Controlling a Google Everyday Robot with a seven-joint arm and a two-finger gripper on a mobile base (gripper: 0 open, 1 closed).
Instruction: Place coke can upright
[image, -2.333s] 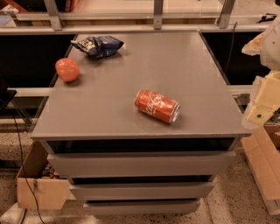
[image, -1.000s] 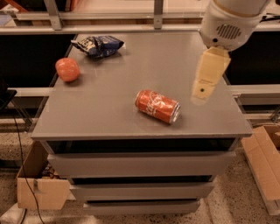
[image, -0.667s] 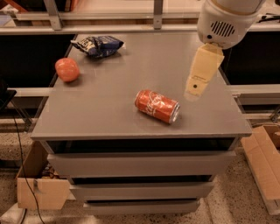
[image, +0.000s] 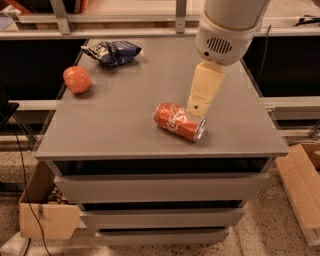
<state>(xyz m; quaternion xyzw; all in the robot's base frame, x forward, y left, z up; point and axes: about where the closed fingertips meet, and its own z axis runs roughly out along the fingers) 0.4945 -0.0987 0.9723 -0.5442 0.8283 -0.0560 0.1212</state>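
Note:
The coke can (image: 179, 121), red with white script and silver rims, lies on its side near the front middle of the grey cabinet top (image: 125, 120), its silver end pointing to the front right. My gripper (image: 199, 107) hangs from the white arm above the table, its cream fingers pointing down just behind and right of the can's silver end, well above it. Nothing is held.
A round orange-red fruit (image: 77, 79) sits at the left edge. A blue chip bag (image: 112, 50) lies at the back left. Cardboard boxes stand on the floor at the left (image: 45, 210) and right (image: 302, 180). Drawers are below the top.
The arm has swung in from the right and moved left, so the gripper is now well above the can's right end. The can has not moved.

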